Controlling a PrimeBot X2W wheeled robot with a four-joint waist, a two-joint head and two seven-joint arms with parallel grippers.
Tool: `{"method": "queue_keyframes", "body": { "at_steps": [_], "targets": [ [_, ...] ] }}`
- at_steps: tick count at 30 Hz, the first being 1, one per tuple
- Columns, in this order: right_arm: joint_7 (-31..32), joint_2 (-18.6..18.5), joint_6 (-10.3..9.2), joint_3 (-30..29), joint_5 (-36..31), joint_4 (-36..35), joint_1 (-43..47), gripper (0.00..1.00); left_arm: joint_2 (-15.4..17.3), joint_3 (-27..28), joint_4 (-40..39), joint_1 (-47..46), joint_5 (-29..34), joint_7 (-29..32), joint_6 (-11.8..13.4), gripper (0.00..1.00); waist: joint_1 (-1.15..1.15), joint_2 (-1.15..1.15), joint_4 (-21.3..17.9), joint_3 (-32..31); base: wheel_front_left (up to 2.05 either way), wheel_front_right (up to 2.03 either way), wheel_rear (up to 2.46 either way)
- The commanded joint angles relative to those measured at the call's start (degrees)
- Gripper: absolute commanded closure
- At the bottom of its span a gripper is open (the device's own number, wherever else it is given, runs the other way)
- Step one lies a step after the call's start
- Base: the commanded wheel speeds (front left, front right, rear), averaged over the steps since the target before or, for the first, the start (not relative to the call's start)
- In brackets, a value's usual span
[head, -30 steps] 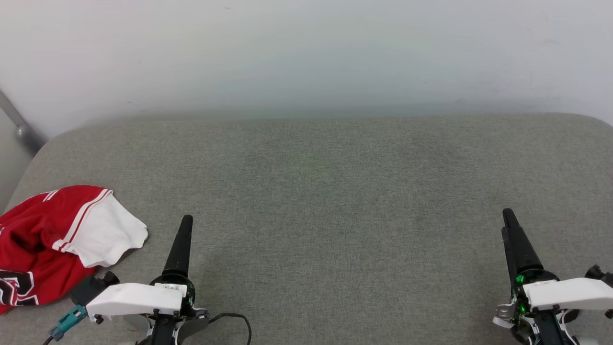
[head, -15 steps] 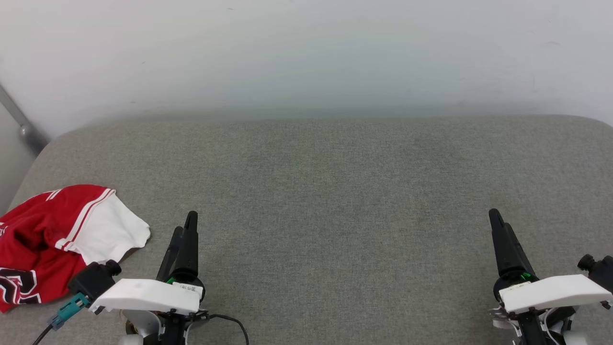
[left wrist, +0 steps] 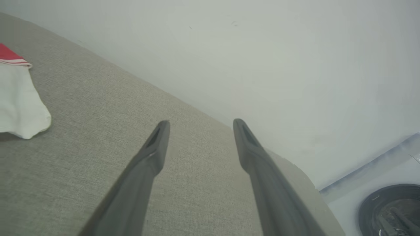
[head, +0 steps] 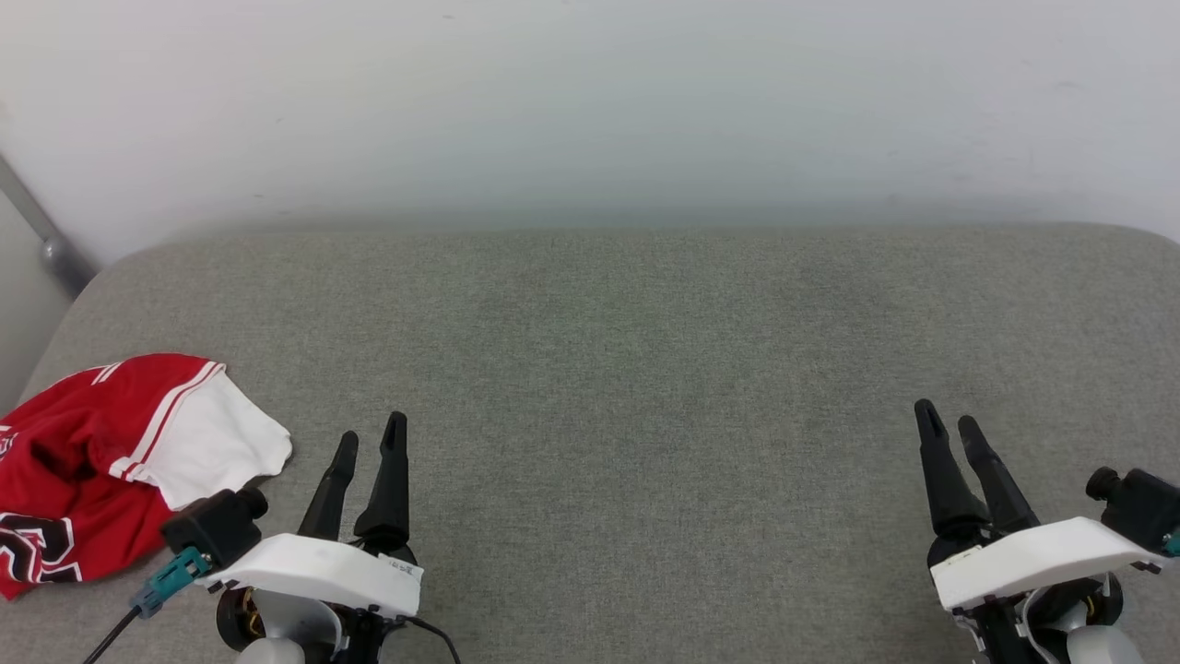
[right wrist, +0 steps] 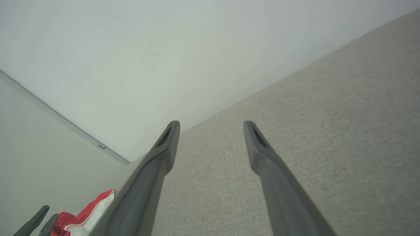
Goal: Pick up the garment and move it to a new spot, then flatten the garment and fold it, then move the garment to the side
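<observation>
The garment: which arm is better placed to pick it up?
The left. The garment lies crumpled at the left end of the cushion, close beside the open left gripper; the open right gripper is far away.

The garment (head: 83, 461) at the surface's (head: 645, 369) left edge was red, its sleeve (head: 217, 452) white with red-white striped trim, its lettering (head: 32, 549) black outlined in white. The surface was speckled grey fabric. The left gripper (head: 371, 435) and right gripper (head: 945, 412) were black-fingered with white housings.

One garment (head: 101, 461) lies at the lower left of the head view. There are two grippers, the left gripper (head: 371, 432) at lower left and the right gripper (head: 945, 412) at lower right, each with two dark fingers (head: 390, 470). One grey padded surface (head: 627, 369) lies beneath them.
</observation>
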Motion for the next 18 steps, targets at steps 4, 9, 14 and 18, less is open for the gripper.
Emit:
{"method": "queue_keyframes", "body": {
  "at_steps": [4, 9, 14, 18],
  "targets": [
    [0.5, -0.1, 0.01, 0.5, -5.1, -1.7, 0.1, 0.00, 0.8, -0.6, -0.1, -1.6, 5.2, -1.1, 0.6, 0.00, 0.00, 0.00, 0.1, 0.0, 0.00, 0.00, 0.00],
    [0.6, 0.1, 0.01, 0.2, -9.0, -3.0, 0.5, 0.00, 1.0, -0.8, 0.2, -1.7, 9.0, -1.9, 1.2, 0.00, 0.00, 0.00, 0.2, -0.1, 0.00, 0.00, 0.00],
    [1.6, 0.4, 0.01, -0.4, -14.4, -4.3, 1.2, 0.00, 1.7, -1.8, 0.5, -1.9, 14.4, -3.0, 1.6, 0.00, 0.00, 0.00, 0.5, -0.2, 0.00, 0.00, 0.00],
    [2.1, 0.5, 0.01, -0.9, -17.3, -4.9, 1.5, 0.00, 2.1, -2.5, 0.9, -2.1, 17.1, -3.6, 1.6, 0.00, 0.00, 0.00, 0.6, -0.2, 0.00, 0.00, 0.00]
  ]
}}
